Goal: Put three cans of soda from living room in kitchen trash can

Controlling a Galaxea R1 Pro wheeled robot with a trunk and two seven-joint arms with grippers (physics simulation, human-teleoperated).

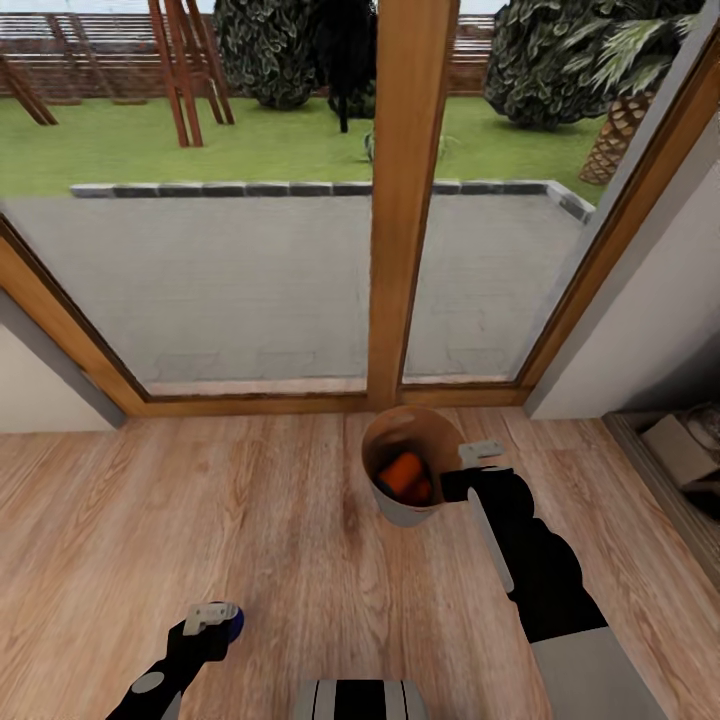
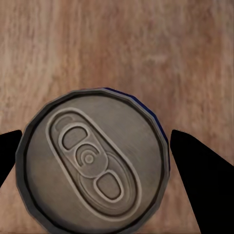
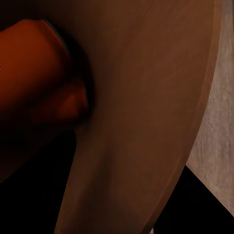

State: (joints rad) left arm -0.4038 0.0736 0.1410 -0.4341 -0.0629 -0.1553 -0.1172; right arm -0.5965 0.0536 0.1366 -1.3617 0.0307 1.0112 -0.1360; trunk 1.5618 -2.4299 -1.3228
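Note:
The tash can (image 1: 405,512) is on the wood floor just in front of the glass doors, grey outside and brown inside (image 3: 146,97). Two orange soda cans (image 1: 405,475) lie in it, one looming close in the right wrist view (image 3: 34,73). My right gripper (image 1: 468,468) is at the bin's near right rim, shut on its wall. Low at the left, my left gripper (image 1: 215,618) is shut on the dark blue soda can (image 1: 233,622). Its grey metal top (image 2: 92,161) sits between the two black fingers (image 2: 195,161), above the floor.
Wood-framed glass doors with a central post (image 1: 405,200) stand right behind the bin, with a patio and lawn outside. A grey wall (image 1: 650,330) and a low shelf holding boxes (image 1: 680,450) close off the right. Light plank floor (image 1: 200,500) spreads left and toward me.

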